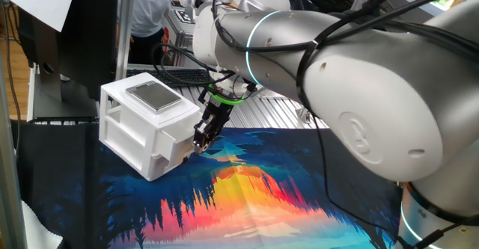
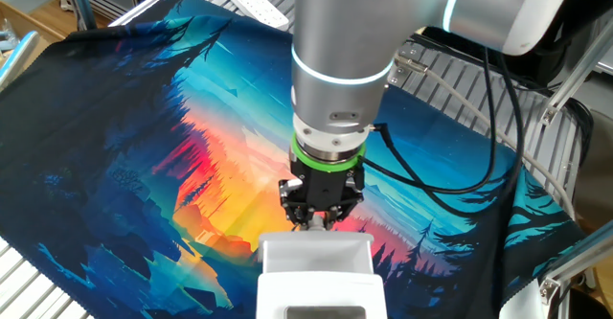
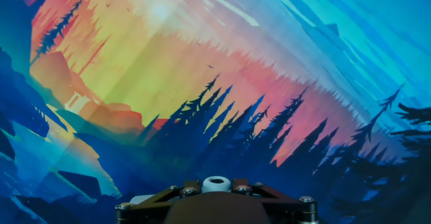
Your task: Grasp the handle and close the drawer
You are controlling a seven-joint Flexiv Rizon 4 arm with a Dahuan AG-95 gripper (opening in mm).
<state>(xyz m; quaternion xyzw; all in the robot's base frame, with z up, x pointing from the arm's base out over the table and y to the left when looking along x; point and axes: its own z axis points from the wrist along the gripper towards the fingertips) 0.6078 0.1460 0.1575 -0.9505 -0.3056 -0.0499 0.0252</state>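
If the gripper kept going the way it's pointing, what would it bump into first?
Probably the colourful mat. The gripper points steeply down beside the open drawer of the white cabinet, and the hand view shows mostly mat ahead, though depth is unclear.

My arm (image 1: 359, 92): fat, rounded light-grey segments, glossy. Thin glowing cyan rings at the joints. A bright green band (image 2: 329, 158) sits above the wrist. Below it the black gripper (image 2: 317, 219), blocky, with dark metal parts. Black cables (image 2: 431, 180) loop off the wrist. Hand view shows small silver screws (image 3: 306, 200) on the dark housing.
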